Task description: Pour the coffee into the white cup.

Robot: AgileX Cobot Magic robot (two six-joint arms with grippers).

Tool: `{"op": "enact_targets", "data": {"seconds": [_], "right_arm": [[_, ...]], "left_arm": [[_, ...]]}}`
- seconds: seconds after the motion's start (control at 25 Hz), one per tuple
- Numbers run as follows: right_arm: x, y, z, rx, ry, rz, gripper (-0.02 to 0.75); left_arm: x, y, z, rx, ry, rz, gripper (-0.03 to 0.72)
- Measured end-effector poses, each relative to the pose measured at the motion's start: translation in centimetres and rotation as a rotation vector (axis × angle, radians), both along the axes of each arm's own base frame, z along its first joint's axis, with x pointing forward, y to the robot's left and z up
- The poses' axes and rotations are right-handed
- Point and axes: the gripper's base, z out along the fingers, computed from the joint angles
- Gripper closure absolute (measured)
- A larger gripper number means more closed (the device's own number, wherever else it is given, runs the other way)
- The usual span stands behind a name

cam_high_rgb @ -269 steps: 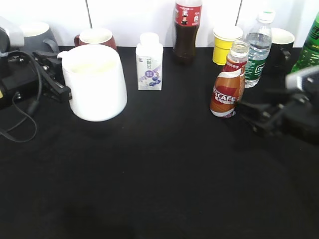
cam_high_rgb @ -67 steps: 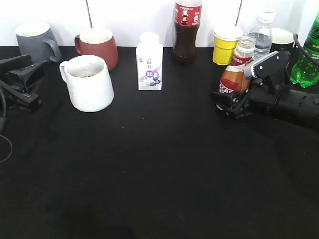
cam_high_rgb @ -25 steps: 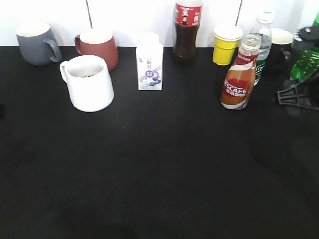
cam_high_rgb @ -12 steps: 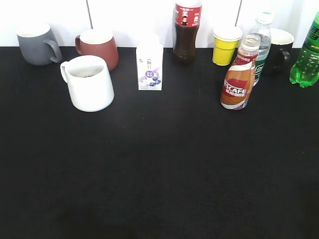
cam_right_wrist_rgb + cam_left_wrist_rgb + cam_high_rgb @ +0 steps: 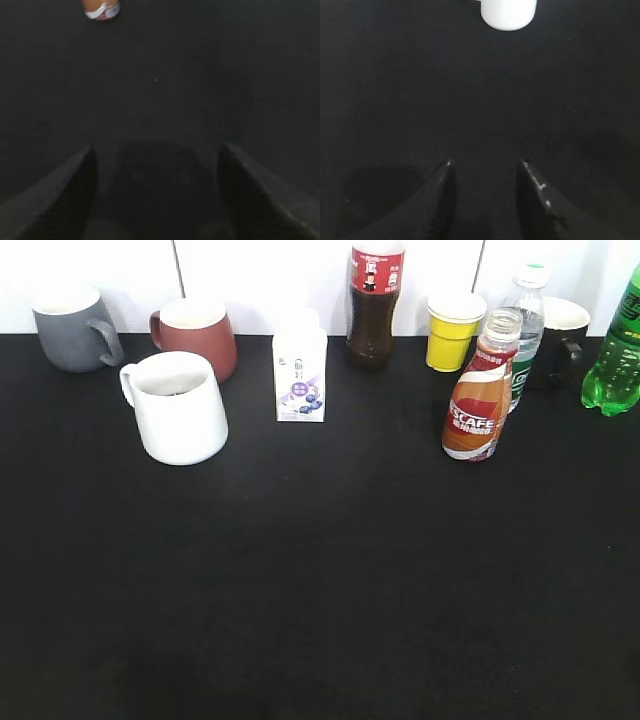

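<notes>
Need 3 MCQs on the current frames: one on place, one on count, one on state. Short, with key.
1. Where does the coffee bottle stand?
A. right side of the table, in front of the water bottle
B. inside the white mug
C. lying at the front edge

2. How many mugs with handles stand at the left of the table?
A. one
B. three
C. five

3. What state is the left hand in?
A. shut on the mug
B. shut on the coffee bottle
C. open, holding nothing

Key: 1 A, it stands upright on the black cloth just before the water bottle. 2 B, grey mug, red mug, white mug. 3 C, the left wrist view shows its fingers apart over bare cloth.
</notes>
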Motion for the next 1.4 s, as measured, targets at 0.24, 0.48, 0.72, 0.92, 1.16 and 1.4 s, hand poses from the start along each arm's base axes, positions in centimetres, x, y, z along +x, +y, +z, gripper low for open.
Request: {"op": "enact_targets", "data": {"seconds": [0.24,0.48,0.72,0.92,1.16,1.4], "right_arm": [[-0.1,0.2,-0.1,-0.03,-0.003,0.053,0.174],[-0.1,0.4,-0.2,-0.023,-0.001,0.065,0.174],[-2.3,-0.4,-0.1,0.011,-0.131,-0.187,0.174],[-2.7,-0.3,-0.1,0.008,-0.15,-0.319,0.174],[-2.7,-0.3,-0.1,0.011,-0.149,-0.319,0.174],[-2.7,-0.3,-0.1,0.011,-0.149,-0.319,0.174]], "left_arm": [[0.0,0.0,0.0,0.005,-0.002,0.002,0.377],[0.0,0.1,0.0,0.007,-0.002,0.006,0.377],[-0.5,0.5,0.1,0.001,-0.036,0.156,0.377],[-1.8,0.7,0.1,-0.012,-0.119,0.225,0.377],[-2.9,0.7,0.1,-0.021,-0.187,0.259,0.377],[-2.9,0.7,0.1,-0.021,-0.187,0.26,0.389]]}}
